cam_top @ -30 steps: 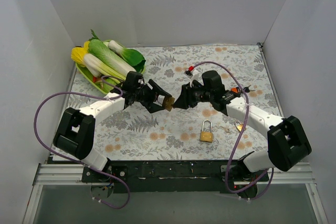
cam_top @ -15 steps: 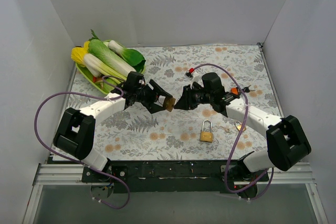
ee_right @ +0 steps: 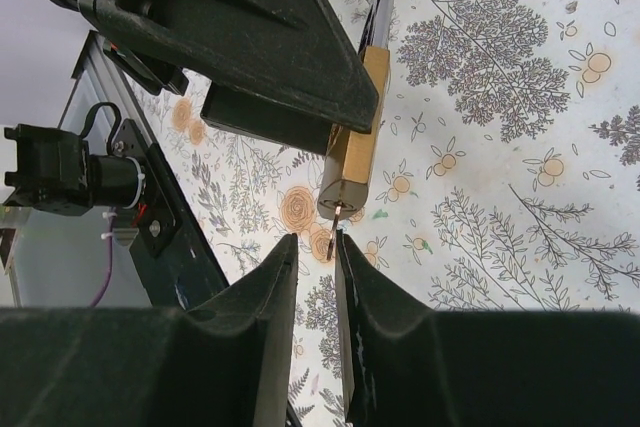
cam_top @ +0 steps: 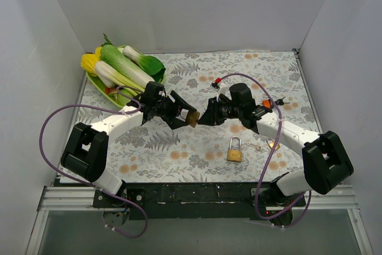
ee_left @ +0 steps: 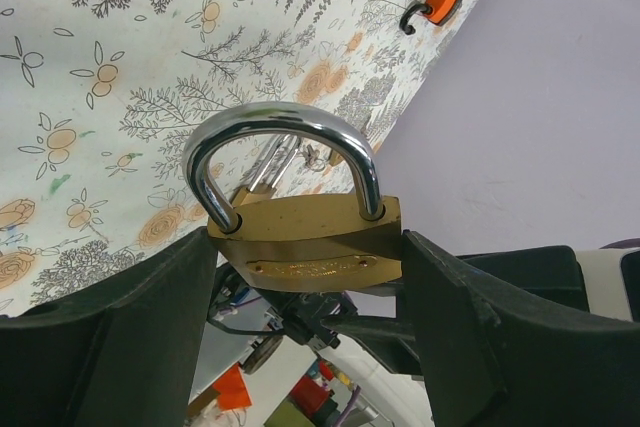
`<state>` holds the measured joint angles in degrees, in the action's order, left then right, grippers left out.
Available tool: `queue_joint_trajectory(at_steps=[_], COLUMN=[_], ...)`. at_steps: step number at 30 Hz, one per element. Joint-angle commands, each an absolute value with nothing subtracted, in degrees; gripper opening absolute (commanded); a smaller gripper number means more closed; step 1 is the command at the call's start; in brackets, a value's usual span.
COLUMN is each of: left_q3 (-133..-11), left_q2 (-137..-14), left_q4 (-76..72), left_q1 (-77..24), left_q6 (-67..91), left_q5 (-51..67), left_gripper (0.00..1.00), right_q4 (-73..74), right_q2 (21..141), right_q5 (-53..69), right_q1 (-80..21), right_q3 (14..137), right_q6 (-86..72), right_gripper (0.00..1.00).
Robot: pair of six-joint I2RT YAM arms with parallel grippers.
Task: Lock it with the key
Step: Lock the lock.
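My left gripper (cam_top: pixel 181 113) stands fairly wide, clamping a brass padlock with a steel shackle (ee_left: pixel 305 247) by its body's sides above mid-table. My right gripper (ee_right: pixel 316 247) is pinched narrow on a small thin key (ee_right: pixel 336 219), whose tip is at the padlock's base. At the far left, a green plate (cam_top: pixel 94 82) holds leafy vegetables (cam_top: pixel 122 67). The padlock's long axis runs left to right, base toward the right gripper.

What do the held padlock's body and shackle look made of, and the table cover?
Padlock body: looks like brass, dull yellow with a scuffed, matte face. Shackle: probably chromed or polished steel, silver with mirror-like highlights. Table cover: matte white, printed with grey ferns and orange flowers; cloth or vinyl, cannot tell which.
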<state>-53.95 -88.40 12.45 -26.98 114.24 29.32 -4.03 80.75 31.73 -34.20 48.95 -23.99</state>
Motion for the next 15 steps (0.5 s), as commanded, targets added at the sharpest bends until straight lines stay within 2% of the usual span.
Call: queue_joint_trajectory(at_steps=[1, 5, 6, 7, 8, 15], left_q3=[-57.04, -57.22, -57.39, -57.65, -57.74, -61.34], left_q2=[-84.29, -84.02, -83.94, -83.94, -83.94, -85.43], left_q4=[10.02, 10.11, 10.11, 10.28, 10.54, 13.71], left_q1=[-27.68, -28.12, -28.21, -28.30, -28.30, -27.51], left_q6=[119.35, 119.53, 119.53, 119.44, 119.44, 117.51], left_q5=[31.20, 31.20, 31.03, 30.85, 30.68, 27.25], left_gripper=[0.00, 0.00, 0.00, 0.00, 0.00, 0.00], right_q4=[-6.85, -6.77, -6.85, -6.77, -6.59, -3.26], right_q2=[81.04, 80.86, 80.95, 80.86, 80.95, 78.76], right_q5=[32.61, 31.82, 31.90, 31.73, 31.64, 29.53], right_q1=[-34.28, -34.37, -34.37, -34.37, -34.37, -34.45], right_q3=[48.87, 48.52, 48.43, 48.34, 48.51, 47.55], right_q6=[-24.61, -24.87, -25.05, -25.05, -25.14, -25.14], right_gripper=[0.26, 0.22, 0.16, 0.05, 0.01, 0.01])
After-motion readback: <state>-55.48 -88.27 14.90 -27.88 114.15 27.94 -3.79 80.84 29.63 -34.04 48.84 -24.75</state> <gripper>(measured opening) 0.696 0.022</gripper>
